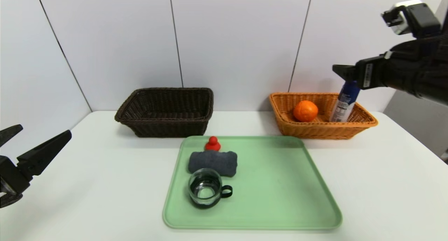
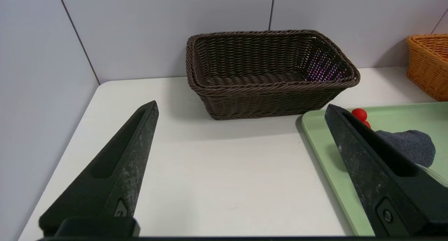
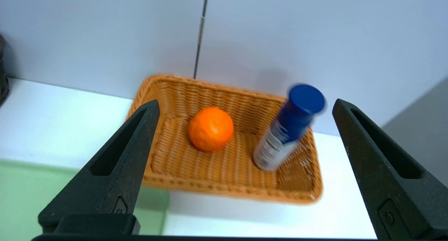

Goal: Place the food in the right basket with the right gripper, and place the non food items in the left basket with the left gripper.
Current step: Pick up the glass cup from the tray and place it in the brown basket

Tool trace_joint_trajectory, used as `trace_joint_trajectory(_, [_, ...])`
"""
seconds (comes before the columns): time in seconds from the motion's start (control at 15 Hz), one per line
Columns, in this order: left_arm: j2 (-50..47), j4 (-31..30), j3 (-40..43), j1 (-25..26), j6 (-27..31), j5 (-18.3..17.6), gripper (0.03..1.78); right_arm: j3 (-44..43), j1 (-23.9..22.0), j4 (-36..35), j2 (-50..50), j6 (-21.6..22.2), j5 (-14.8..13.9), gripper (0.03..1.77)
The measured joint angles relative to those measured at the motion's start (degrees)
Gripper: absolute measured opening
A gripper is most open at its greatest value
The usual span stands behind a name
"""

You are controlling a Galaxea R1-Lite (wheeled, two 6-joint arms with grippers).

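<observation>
The right basket (image 1: 364,122) is orange wicker and holds an orange (image 1: 305,111) and a blue-capped bottle (image 1: 345,102) that leans in its far right part. My right gripper (image 1: 344,73) hangs open just above the bottle; in the right wrist view (image 3: 245,108) the wide-apart fingers touch neither the bottle (image 3: 287,132) nor the orange (image 3: 211,129). The left basket (image 1: 164,111) is dark brown and shows nothing inside. On the green tray (image 1: 280,199) lie a red toy (image 1: 212,143), a rolled grey towel (image 1: 212,162) and a glass cup (image 1: 205,187). My left gripper (image 1: 45,130) is open at the table's left edge, with nothing between its fingers.
The white table (image 1: 105,171) meets a white panelled wall behind both baskets. In the left wrist view the dark basket (image 2: 269,73) stands ahead of the open left gripper (image 2: 241,108), with the tray's corner (image 2: 315,129) beside one finger.
</observation>
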Motion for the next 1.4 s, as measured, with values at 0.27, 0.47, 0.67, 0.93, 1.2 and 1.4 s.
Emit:
trace_joint_trajectory(0.27, [0.1,4.9,-2.8,-2.4,2.6,0.3,1.69,16.8,-2.4,-0.5,-16.0,-0.2,0.1,1.69])
trace_joint_trajectory(0.47, [1.0,8.4,-6.9,-4.4,2.9,0.3,1.69,28.8,-3.9,0.2,-28.0,-0.1,0.4,1.69])
trace_joint_trajectory(0.67, [2.5,8.7,-8.5,-7.8,3.9,0.4,1.69,37.5,-5.2,0.5,-36.7,0.0,0.7,1.69])
trace_joint_trajectory(0.93, [5.5,9.0,-8.0,-17.7,8.5,0.0,1.69,43.0,-5.6,3.0,-44.8,0.1,1.2,1.69])
trace_joint_trajectory(1.2, [11.1,9.6,-9.5,-25.7,17.6,-0.8,1.69,42.9,-5.2,8.7,-50.3,0.2,2.6,1.69])
trace_joint_trajectory(1.4, [13.9,9.3,-7.9,-27.7,16.0,-1.9,1.69,42.7,-4.7,11.8,-53.3,-0.3,3.7,1.69])
